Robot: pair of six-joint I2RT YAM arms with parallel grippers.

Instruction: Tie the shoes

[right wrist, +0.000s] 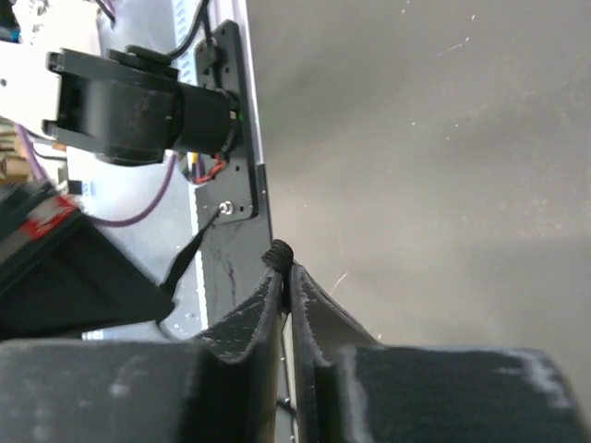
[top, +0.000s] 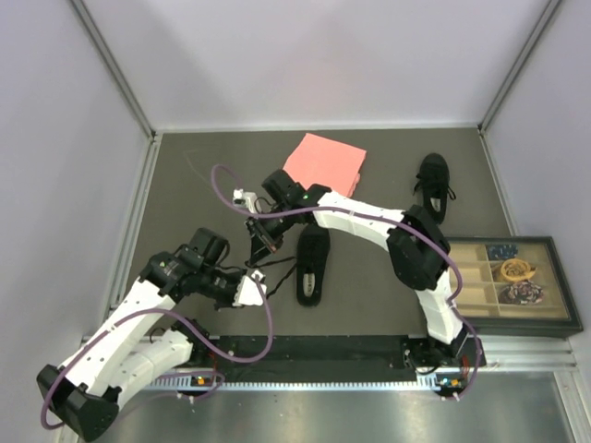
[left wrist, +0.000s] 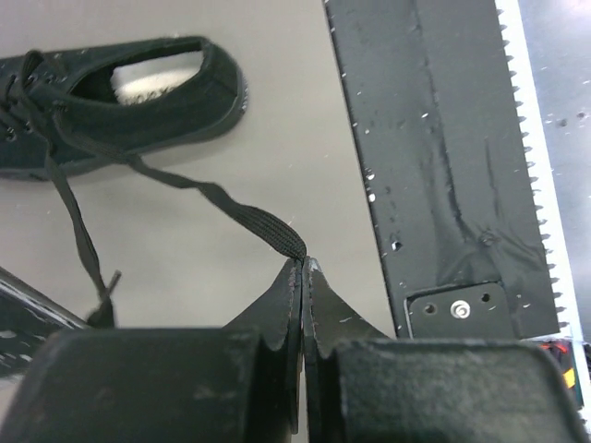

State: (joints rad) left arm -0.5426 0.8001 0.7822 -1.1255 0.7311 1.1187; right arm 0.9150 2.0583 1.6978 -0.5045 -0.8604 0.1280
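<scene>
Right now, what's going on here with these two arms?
Both arms are working on the near shoe. The left pincer is shut on one lace, which runs back to that shoe. The right pincer is shut on what looks like the second lace. No knot shows yet. The far shoe lies apart from both arms, to the right of the cloth.

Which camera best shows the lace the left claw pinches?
Left wrist: the lace runs from the shoe into the shut left gripper. From above it's a faint thread; right wrist doesn't show it clearly.
</scene>
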